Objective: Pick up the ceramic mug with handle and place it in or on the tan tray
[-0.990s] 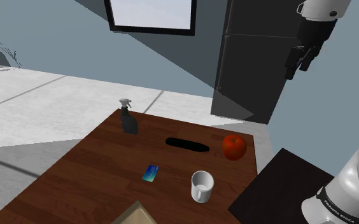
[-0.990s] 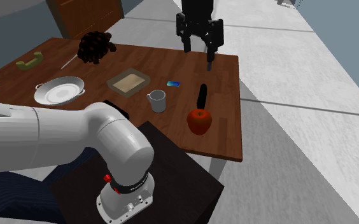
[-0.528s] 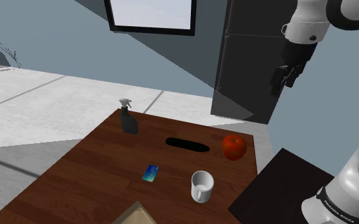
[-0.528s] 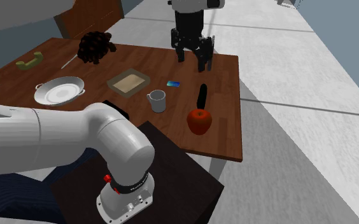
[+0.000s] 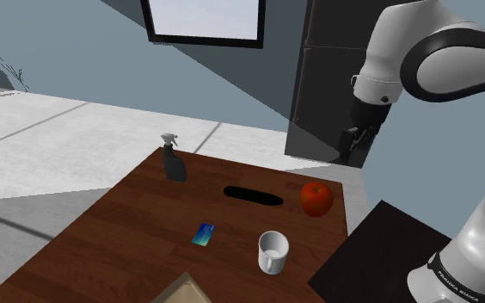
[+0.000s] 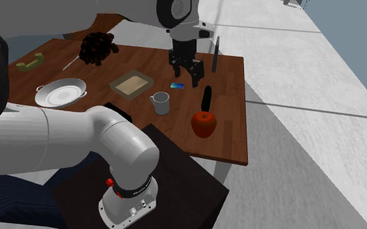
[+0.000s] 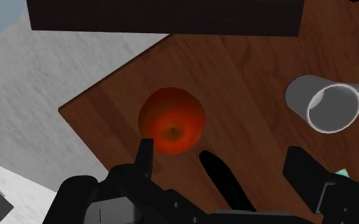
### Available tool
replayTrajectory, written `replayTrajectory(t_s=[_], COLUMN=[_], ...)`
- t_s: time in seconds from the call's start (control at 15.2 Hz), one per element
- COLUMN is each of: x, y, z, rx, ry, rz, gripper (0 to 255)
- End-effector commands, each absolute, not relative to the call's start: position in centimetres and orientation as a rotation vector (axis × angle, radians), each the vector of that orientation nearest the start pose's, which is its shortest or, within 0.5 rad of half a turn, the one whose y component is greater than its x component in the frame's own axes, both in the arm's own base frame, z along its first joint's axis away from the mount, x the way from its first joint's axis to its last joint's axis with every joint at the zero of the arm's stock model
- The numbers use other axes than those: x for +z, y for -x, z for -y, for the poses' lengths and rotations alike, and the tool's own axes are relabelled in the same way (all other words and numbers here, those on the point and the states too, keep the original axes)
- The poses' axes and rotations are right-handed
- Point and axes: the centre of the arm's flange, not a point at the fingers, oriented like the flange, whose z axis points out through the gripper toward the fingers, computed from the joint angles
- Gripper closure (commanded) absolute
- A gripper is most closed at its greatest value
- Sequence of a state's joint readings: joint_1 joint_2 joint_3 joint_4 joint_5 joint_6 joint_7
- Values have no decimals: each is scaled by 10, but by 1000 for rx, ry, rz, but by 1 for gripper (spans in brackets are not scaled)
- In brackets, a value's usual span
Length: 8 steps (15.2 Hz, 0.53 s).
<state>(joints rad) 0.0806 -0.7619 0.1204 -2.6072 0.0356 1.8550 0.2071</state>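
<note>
On brown wooden table (image 5: 138, 232): white mug (image 5: 273, 252), red apple (image 5: 316, 199); grey floor (image 5: 52, 146) around; fingers (image 7: 145, 154) apart, empty.

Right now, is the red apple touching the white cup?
Apart. In the shoulder view the apple sits nearer the table's far edge and the white mug stands closer to the camera, with a strip of bare brown table between them.

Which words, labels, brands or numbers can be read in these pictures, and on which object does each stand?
None can be read.
Black band at the white robot arm's base: white lettering, too small to read.
Small blue flat card: coloured face, no legible text.
White mug with handle, round red apple: no marks visible.
</note>
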Motion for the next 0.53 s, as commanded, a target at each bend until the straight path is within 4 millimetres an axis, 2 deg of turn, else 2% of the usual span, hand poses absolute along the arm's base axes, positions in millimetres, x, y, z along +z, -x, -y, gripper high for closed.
replayTrajectory(t_s=[0.0, 0.46], x=[465, 392], y=[-321, -335], z=[-84, -134], rx=[-27, -24], ry=[3177, 3142], rz=[-69, -34], gripper=[0, 0])
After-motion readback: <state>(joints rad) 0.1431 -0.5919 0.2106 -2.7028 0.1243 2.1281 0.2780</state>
